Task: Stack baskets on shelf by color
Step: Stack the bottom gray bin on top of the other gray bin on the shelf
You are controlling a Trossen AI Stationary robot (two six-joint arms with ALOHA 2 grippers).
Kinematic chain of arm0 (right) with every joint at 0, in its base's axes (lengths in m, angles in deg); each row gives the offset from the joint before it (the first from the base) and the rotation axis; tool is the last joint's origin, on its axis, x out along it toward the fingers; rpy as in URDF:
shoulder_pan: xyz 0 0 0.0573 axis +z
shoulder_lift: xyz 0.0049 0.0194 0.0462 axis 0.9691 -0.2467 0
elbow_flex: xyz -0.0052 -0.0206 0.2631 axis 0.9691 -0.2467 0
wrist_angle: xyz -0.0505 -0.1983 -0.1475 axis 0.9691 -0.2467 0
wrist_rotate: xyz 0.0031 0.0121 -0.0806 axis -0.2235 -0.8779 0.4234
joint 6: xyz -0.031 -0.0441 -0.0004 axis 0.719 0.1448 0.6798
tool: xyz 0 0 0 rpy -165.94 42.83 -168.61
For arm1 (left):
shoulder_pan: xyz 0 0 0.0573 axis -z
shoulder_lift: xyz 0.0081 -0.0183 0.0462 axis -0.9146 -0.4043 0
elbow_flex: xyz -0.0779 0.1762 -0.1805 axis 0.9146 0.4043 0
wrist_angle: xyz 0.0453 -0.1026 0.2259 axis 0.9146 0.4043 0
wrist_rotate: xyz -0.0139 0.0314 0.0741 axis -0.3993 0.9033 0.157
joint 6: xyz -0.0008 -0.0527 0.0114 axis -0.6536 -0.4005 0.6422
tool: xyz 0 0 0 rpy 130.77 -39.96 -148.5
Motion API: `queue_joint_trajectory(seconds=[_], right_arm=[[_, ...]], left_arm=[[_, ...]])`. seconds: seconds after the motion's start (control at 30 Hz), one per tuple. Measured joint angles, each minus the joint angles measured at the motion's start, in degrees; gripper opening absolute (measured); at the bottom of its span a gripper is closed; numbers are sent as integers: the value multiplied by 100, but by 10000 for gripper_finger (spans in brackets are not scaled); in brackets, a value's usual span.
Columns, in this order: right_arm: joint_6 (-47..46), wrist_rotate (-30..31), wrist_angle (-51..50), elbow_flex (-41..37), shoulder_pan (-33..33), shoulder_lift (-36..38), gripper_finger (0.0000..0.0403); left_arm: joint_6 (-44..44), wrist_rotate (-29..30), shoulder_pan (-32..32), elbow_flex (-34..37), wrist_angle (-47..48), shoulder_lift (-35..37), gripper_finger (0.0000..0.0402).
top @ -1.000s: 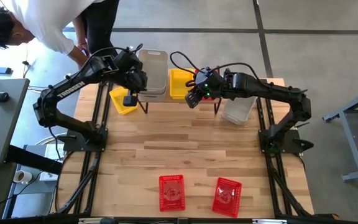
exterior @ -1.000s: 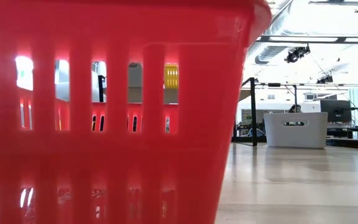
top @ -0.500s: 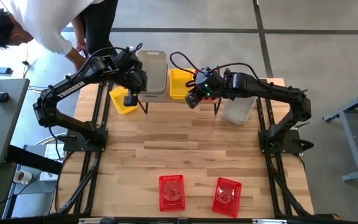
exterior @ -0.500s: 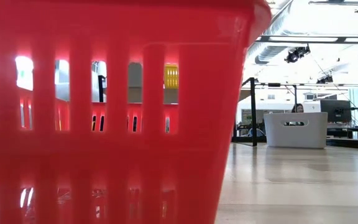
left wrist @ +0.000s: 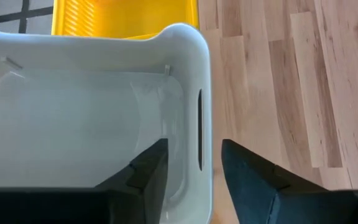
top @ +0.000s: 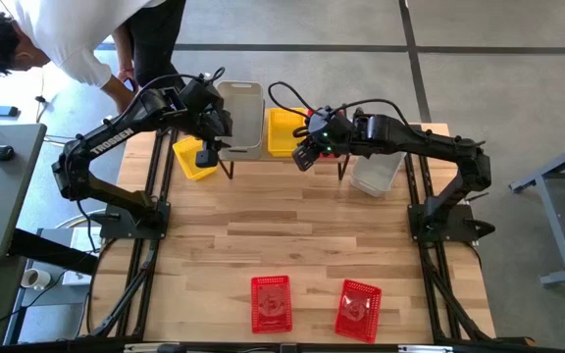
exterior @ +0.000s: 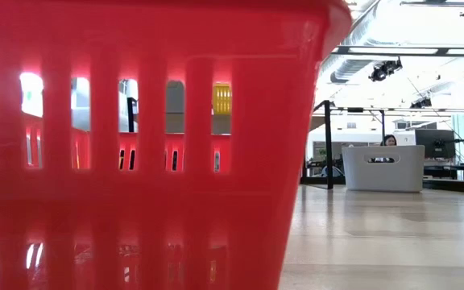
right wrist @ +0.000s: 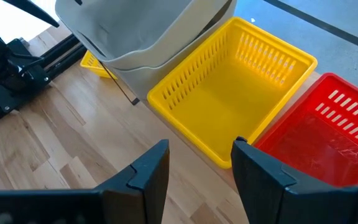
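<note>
On your far left a person bends over beside the surface. Your left tool straddles the rim of the grey basket on the shelf. Next sits a yellow basket; your right tool hovers spread above it. Two red baskets lie near the front edge.
</note>
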Motion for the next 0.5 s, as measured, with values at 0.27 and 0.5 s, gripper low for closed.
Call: queue_joint_trajectory(seconds=[0.27,0.5], right_arm=[[0,41,-39,0,-65,0,156],[0,39,-39,0,-115,0,156]], left_arm=[[-105,-6,98,0,35,0,147],[-161,79,133,0,132,-219,148]])
